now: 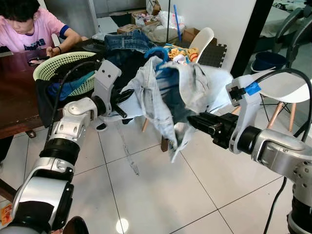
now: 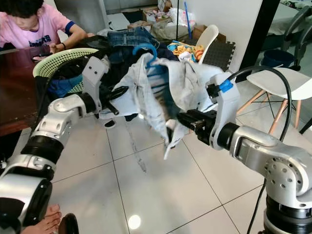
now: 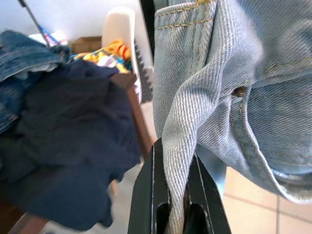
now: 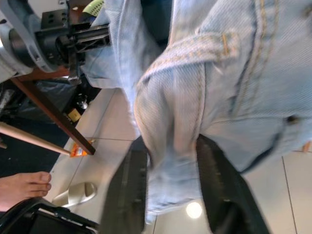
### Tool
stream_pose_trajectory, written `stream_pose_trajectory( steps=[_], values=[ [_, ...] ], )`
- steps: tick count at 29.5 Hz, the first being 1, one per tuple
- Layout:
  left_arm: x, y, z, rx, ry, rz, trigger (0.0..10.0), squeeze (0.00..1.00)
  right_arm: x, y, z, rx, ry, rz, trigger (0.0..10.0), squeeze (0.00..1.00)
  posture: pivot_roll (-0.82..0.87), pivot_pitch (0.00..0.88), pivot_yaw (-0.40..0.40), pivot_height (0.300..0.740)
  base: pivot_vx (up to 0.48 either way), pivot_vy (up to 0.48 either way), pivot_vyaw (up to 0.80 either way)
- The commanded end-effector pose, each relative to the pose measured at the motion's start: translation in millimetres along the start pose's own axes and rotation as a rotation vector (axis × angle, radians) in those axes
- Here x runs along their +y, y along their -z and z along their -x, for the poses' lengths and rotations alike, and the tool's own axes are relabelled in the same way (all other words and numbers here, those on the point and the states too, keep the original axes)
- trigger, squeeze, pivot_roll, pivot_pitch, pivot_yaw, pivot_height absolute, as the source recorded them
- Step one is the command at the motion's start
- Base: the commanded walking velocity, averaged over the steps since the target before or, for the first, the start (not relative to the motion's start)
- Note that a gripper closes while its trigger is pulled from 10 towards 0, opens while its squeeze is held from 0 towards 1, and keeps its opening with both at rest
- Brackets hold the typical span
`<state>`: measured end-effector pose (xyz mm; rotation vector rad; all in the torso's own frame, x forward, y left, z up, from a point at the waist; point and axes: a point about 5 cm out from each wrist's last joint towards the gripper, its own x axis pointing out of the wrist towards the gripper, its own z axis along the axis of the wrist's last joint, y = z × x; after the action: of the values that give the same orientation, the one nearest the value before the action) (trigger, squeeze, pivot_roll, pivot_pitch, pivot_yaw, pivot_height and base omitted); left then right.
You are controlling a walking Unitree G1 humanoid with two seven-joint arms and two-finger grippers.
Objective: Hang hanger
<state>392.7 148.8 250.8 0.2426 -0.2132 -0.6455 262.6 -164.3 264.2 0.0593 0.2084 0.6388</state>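
Hanger [image 2: 146, 48], blue, carries a denim garment [image 1: 170, 97] clamped by left gripper [image 1: 122, 97] at 9 o'clock, with right gripper [image 1: 192, 119] open around it at 3; uneven pulling could slide it off.

Pale, washed-out blue denim garment [image 1: 175, 92] with tan stitching, draped over a bright blue hanger [image 2: 146, 51]. Black fingers on the left gripper [image 3: 178, 214] and the right gripper [image 4: 168, 190], silver arms. At ten o'clock, a pale green basket [image 1: 61, 63] (lattice-patterned) on a dark brown table [image 1: 17, 97]; person [image 1: 29, 27] in pink. White glossy floor tiles [image 1: 161, 195].
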Motion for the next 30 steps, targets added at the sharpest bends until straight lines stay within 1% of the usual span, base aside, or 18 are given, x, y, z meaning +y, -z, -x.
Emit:
stream_pose_trajectory(
  steps=[1,4,5,7,8,11,14,15,16,19,20,21,22,23,24,27,28,30],
  values=[
    [4.3,-22.7,-2.9,-0.115,0.004,0.048,0.0,0.0,5.8,4.7,7.1,0.028,-0.068,0.034,10.0,1.0,-0.07,0.096,0.044,0.74,0.0,0.0,0.0],
    [6.3,-24.2,-2.2,-0.122,0.012,0.069,0.1,0.0,7.5,8.5,14.3,0.053,-0.105,0.078,10.0,1.0,-0.06,0.096,0.043,0.74,0.0,0.0,0.0],
    [9.5,-24.8,0.0,-0.122,0.017,0.078,0.0,0.0,10.1,11.5,24.0,0.068,-0.155,0.124,10.0,1.0,-0.06,0.097,0.043,0.74,0.0,0.0,0.0],
    [9.5,-24.8,0.0,-0.122,0.017,0.078,0.0,0.0,10.1,11.5,24.0,0.068,-0.155,0.124,10.0,1.0,-0.06,0.097,0.043,0.74,0.0,0.0,0.0],
    [13.1,-24.3,3.3,-0.117,0.032,0.09,0.0,0.0,13.2,10.5,35.6,0.056,-0.212,0.168,10.0,1.0,-0.06,0.098,0.041,0.74,0.0,0.0,0.0],
    [18.3,-18.4,15.9,-0.075,0.128,0.091,0.2,0.0,15.1,-18.5,65.8,-0.152,-0.333,0.171,10.0,1.0,-0.07,0.1,0.041,0.74,0.0,0.0,0.0],
    [18.9,-15.4,22.0,-0.053,0.186,0.089,0.2,0.0,10.0,-32.0,78.6,-0.248,-0.342,0.173,10.0,1.0,-0.07,0.1,0.041,0.74,0.0,0.0,0.0],
    [16.8,-14.4,25.4,-0.045,0.24,0.082,0.7,0.0,5.7,-38.6,83.5,-0.294,-0.33,0.177,10.0,1.0,-0.06,0.101,0.039,0.74,0.0,0.0,0.0],
    [16.8,-14.4,25.4,-0.045,0.24,0.082,0.7,0.0,5.7,-38.6,83.5,-0.294,-0.33,0.177,10.0,1.0,-0.06,0.101,0.039,0.74,0.0,0.0,0.0],
    [8.2,-13.7,36.4,-0.024,0.423,0.069,1.6,0.0,-5.3,-57.6,95.3,-0.414,-0.285,0.203,10.0,1.0,-0.06,0.102,0.037,0.74,0.0,0.0,0.0],
    [3.3,-12.8,42.5,-0.01,0.511,0.06,2.5,0.0,-8.6,-61.3,97.1,-0.426,-0.262,0.217,10.0,1.0,-0.06,0.102,0.037,0.74,0.0,0.0,0.0],
    [-1.6,-11.4,48.7,0.009,0.595,0.056,2.7,0.0,-11.3,-62.9,98.2,-0.423,-0.244,0.236,10.0,1.0,-0.06,0.102,0.036,0.74,0.0,0.0,0.0],
    [-6.3,-9.6,55.3,0.029,0.677,0.045,3.3,0.0,-14.3,-62.7,97.9,-0.402,-0.22,0.259,10.0,1.0,-0.06,0.102,0.036,0.74,0.0,0.0,0.0],
    [-6.3,-9.6,55.3,0.029,0.677,0.045,3.3,0.0,-14.3,-62.7,97.9,-0.402,-0.22,0.259,10.0,1.0,-0.06,0.102,0.036,0.74,0.0,0.0,0.0],
    [-9.4,-8.4,61.2,0.045,0.742,0.053,3.0,0.0,-16.5,-61.2,97.6,-0.376,-0.212,0.276,10.0,1.0,-0.06,0.102,0.036,0.74,0.0,0.0,0.0],
    [-13.6,-5.1,76.1,0.107,0.889,0.087,3.3,0.0,-16.6,-55.5,95.9,-0.299,-0.239,0.305,10.0,1.0,-0.06,0.105,0.036,0.74,0.0,0.0,0.0],
    [-13.6,-5.1,76.1,0.107,0.889,0.087,3.3,0.0,-16.6,-55.5,95.9,-0.299,-0.239,0.305,10.0,1.0,-0.06,0.105,0.036,0.74,0.0,0.0,0.0],
    [-16.8,0.4,94.5,0.204,0.997,0.128,6.7,0.0,-9.7,-48.5,92.0,-0.192,-0.305,0.362,10.0,1.0,-0.06,0.106,0.036,0.74,0.0,0.0,0.0]
  ],
)
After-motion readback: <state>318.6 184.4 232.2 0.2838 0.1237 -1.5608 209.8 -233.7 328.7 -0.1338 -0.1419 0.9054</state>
